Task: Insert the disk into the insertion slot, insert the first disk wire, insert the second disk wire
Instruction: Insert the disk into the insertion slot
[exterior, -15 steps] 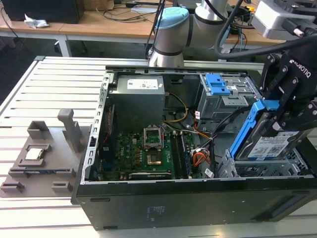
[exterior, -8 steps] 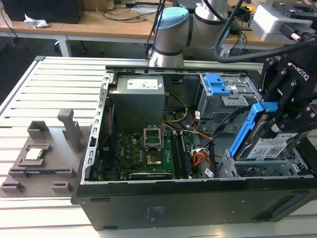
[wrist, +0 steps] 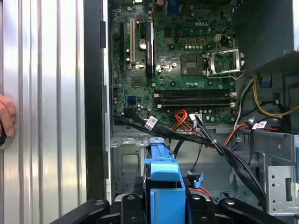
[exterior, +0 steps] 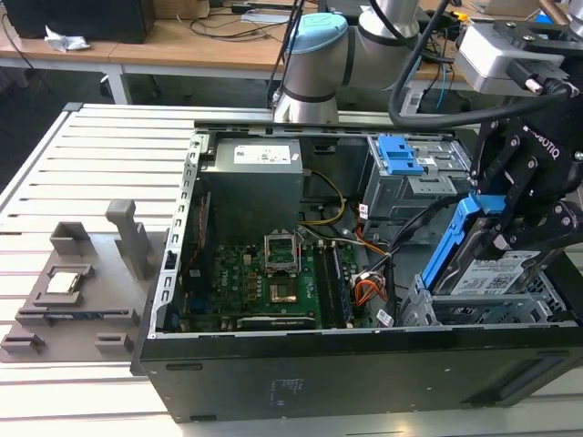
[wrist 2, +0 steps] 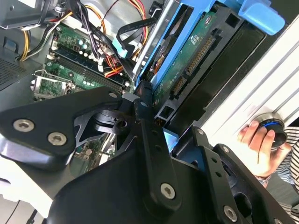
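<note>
1. The slatted metal table [exterior: 100, 155] carries everything. A grey fixture [exterior: 68, 282] lies on it toward the exterior view's left.
2. The open black computer case [exterior: 319, 387] lies on its side on the table, its inside facing up.
3. The green motherboard [exterior: 264, 282] lies flat on the case floor. The silver power supply [exterior: 250, 182] stands just behind it.
4. A grey drive cage [exterior: 424, 182] with a blue latch on top stands in the case's far corner, toward the exterior view's right.
5. My gripper [exterior: 496, 211] hangs over the case at the exterior view's right. Its fingers are closed on the blue carrier at the disk's raised end.
6. The insertion slot [exterior: 510, 311], a low bay of perforated grey metal, sits in the near corner of the case below my gripper.
7. The disk [exterior: 492, 273] is tilted. Its lower end is down in the slot and its upper end is lifted in my grip, so it is not seated flat. In the second wrist view its connector edge faces the camera.
8. A person's hand [wrist 2: 254, 137] rests outside the case on a round blue-ringed knob [wrist 2: 273, 128].
</note>
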Controlling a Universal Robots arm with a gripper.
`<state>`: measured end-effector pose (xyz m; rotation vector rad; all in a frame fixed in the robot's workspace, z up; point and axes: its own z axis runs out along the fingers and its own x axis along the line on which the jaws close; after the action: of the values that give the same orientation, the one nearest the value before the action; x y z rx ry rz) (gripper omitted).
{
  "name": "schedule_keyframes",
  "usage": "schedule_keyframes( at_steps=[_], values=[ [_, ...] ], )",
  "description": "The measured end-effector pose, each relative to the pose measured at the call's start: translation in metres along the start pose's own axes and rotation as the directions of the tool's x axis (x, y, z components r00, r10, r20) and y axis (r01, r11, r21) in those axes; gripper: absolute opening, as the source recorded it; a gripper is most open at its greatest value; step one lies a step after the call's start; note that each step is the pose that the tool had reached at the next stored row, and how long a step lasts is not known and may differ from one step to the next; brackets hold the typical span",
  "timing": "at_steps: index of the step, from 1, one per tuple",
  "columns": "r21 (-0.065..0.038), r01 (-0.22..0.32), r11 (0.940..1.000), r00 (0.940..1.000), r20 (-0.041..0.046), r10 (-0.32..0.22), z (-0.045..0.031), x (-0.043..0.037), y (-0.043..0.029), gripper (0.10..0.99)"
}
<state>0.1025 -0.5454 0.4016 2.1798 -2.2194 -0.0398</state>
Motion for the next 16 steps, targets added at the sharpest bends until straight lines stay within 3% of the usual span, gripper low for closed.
schedule_keyframes(
  at_steps=[10,12,13,16],
  values=[
    [0.0,0.0,1.0,1.0,0.0002,0.0,0.0019,0.0,-0.0001,0.365],
    [0.0,0.0,1.0,1.0,0.0,0.0,0.0018,0.0,-0.0001,0.376],
    [0.0,0.0,1.0,1.0,0.0001,0.0,0.0018,0.0,-0.0001,0.439],
    [0.0,0.0,1.0,1.0,0.0003,0.0,0.0019,0.0,0.0,0.439]
  ],
)
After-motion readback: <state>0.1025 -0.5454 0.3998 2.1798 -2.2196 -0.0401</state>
